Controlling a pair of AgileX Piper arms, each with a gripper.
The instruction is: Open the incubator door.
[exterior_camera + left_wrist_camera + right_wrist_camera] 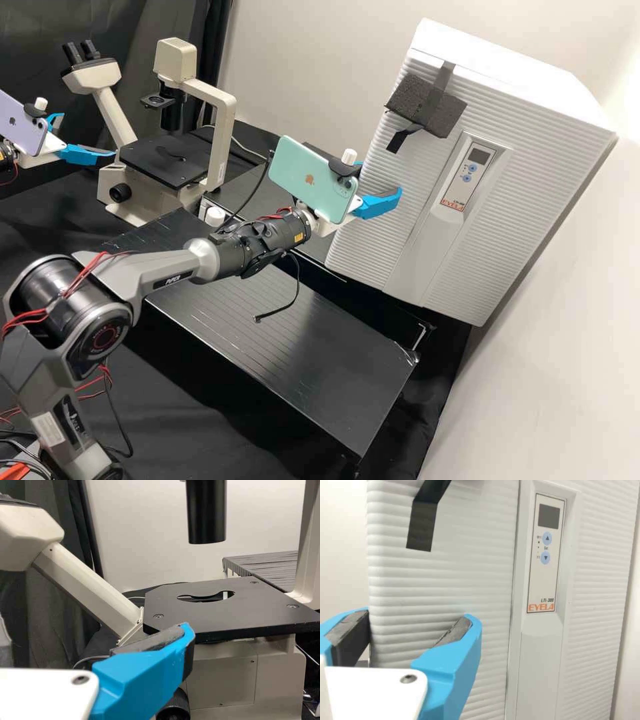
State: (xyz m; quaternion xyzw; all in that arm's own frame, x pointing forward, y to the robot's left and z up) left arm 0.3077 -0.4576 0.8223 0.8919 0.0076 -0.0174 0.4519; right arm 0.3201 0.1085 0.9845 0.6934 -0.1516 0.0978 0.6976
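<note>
1. Toward the right of the high view, the white incubator stands behind the bench, its ribbed door looking closed. A dark foam block is strapped near the door's upper corner, beside the control panel. The right gripper is at the door's side edge, with a pale green phone mounted behind its fingers. Near the opposite edge of the view, the left gripper is beside the microscope, its fingers apart, behind them a lilac phone.

2. From the left wrist, one blue finger of the left gripper shows in front of the microscope's black stage, with nothing held against its dark pad.

3. At the right wrist, the right gripper has its two fingers a little apart, one beyond the door's side edge and the other over the ribbed front. Whether either touches the door, I cannot tell. A black strap end hangs over the ribs.
</note>
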